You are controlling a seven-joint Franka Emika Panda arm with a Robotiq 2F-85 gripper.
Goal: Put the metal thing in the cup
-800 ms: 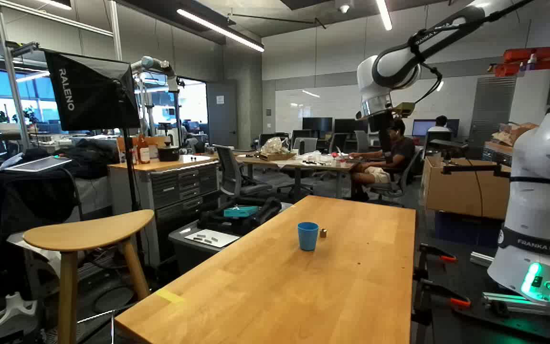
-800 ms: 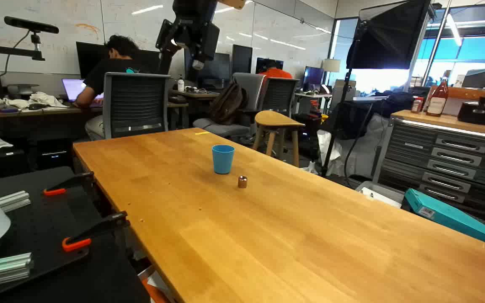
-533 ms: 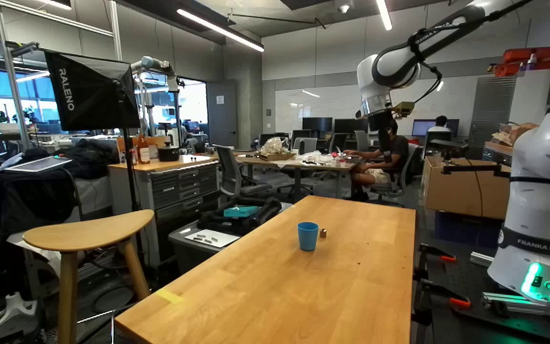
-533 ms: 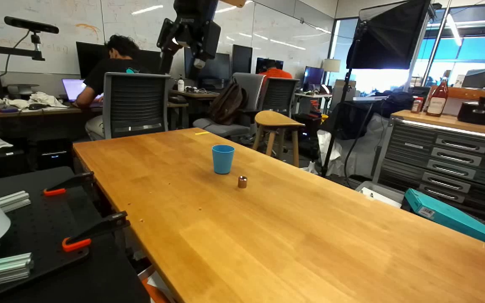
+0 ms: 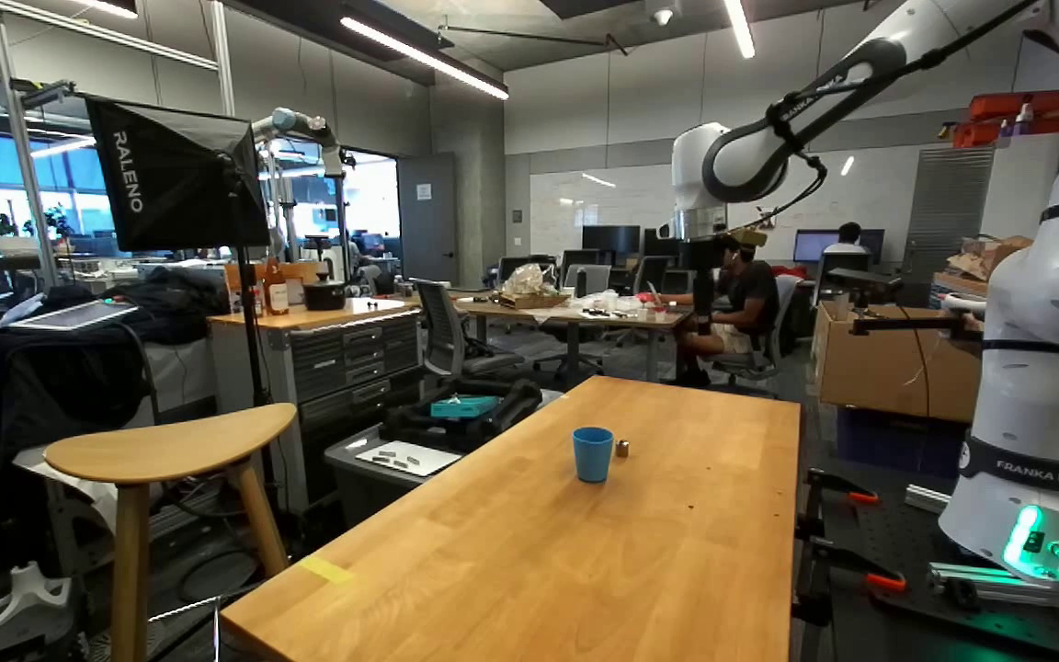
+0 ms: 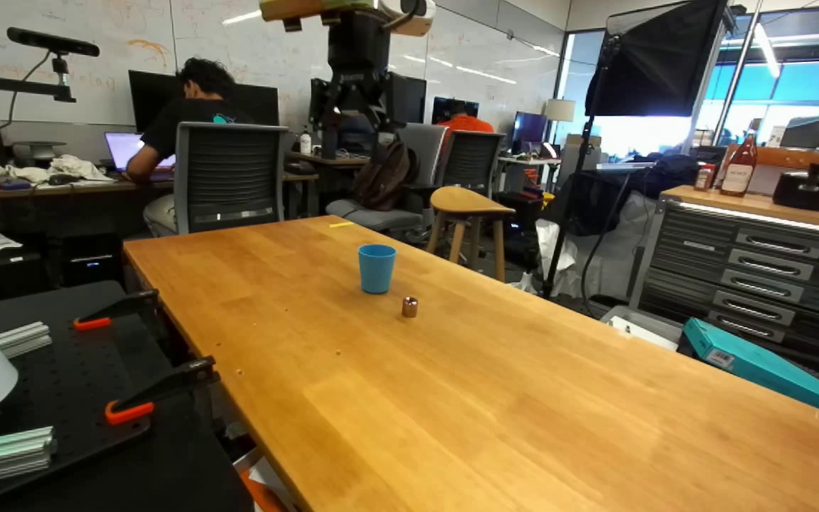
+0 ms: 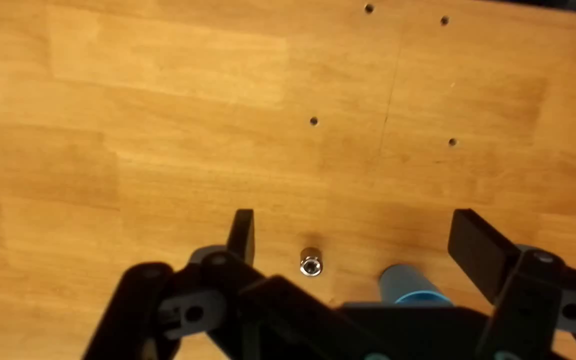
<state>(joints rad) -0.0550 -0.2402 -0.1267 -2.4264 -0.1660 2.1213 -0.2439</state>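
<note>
Observed, left to right in the wrist view, one of two fingers point(image 7: 242, 236), set wide apart above the counter point(image 7: 178, 170); then the metal thing point(image 7: 311, 260), standing on it, small, cylindrical and glossy, with a brownish sheen down the side, a bright ring on top and a dark round centre. Next recorded the plain blue cup point(image 7: 403, 281), upright, partly hidden, near the metal thing yet apart; lastly, the opposite finger.

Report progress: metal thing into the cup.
Done: nothing yet; the metal thing stands on the table, apart from the cup. In hand: nothing; the gripper hangs open above the table. Left: grasp the metal thing, lift it, release it into the cup.
</note>
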